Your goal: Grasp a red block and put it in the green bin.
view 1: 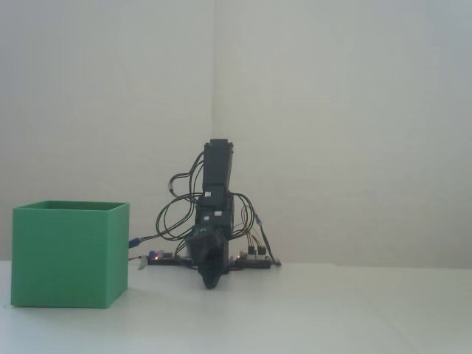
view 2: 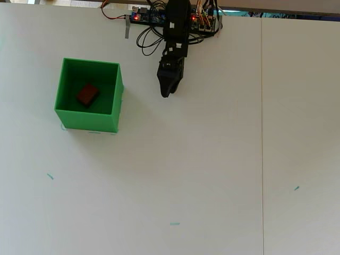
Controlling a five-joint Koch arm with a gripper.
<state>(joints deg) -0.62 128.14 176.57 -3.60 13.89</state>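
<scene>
The red block [view 2: 87, 94] lies on the floor inside the green bin [view 2: 116, 101], seen in the overhead view. From the fixed view the green bin [view 1: 70, 254] stands at the left and its walls hide the block. My gripper [view 2: 165, 93] points down at the table to the right of the bin, well apart from it, near the arm's base. Its jaws look closed with nothing between them. In the fixed view the gripper [view 1: 209, 283] hangs low just above the table.
The arm's base with circuit boards and looped cables [view 2: 151, 18] sits at the table's far edge. A thin seam line [view 2: 262, 138] runs down the white table at the right. Small teal marks [view 2: 174, 223] dot the near part.
</scene>
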